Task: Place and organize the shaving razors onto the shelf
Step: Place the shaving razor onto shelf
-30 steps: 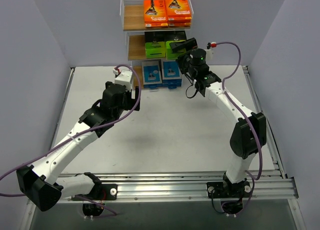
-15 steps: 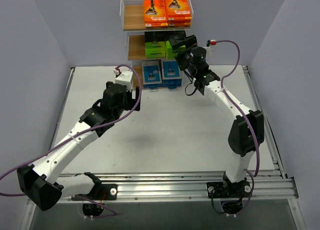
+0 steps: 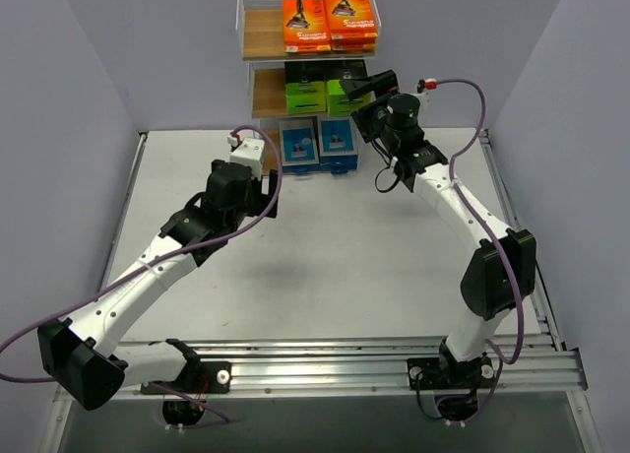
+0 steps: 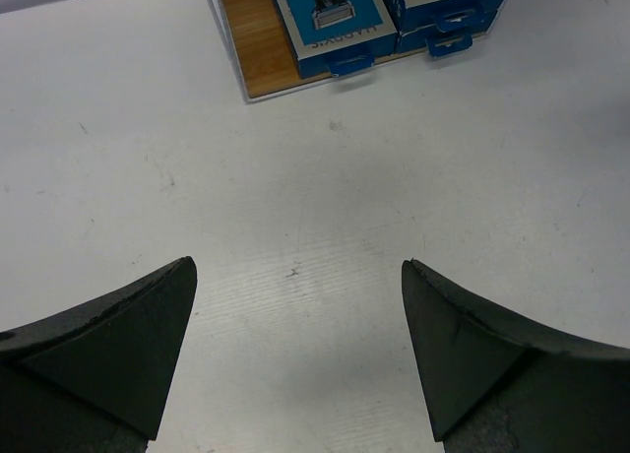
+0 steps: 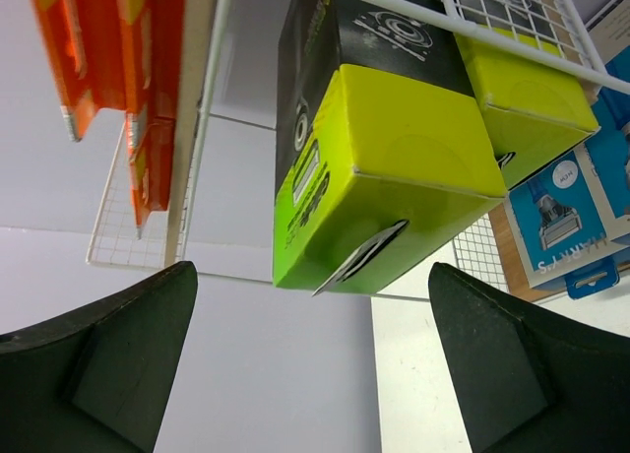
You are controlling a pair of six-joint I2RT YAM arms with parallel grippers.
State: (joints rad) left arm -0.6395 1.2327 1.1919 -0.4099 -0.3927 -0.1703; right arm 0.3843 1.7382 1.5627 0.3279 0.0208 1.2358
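Observation:
The shelf (image 3: 258, 34) stands at the back of the table. The shaving razors lie on it by colour: orange packs (image 3: 330, 20) on the top tier, black and lime-green packs (image 3: 307, 91) on the middle tier, blue-and-white packs (image 3: 317, 143) on the bottom board. My right gripper (image 3: 366, 103) hangs open at the right end of the middle tier. In the right wrist view a lime-green pack (image 5: 394, 158) sits just beyond its spread fingertips, untouched by them. My left gripper (image 3: 268, 195) is open over bare table in front of the bottom tier, with the blue packs (image 4: 330, 20) ahead of it.
White wire rails (image 5: 197, 128) and mesh frame the shelf right beside my right gripper's fingers. Grey walls close in the table on the left, right and back. The wooden bottom board (image 4: 258, 39) has bare space left of the blue packs.
My right arm has swung a little to the right and its gripper has shifted slightly along the middle tier, still open. The left arm has barely moved.

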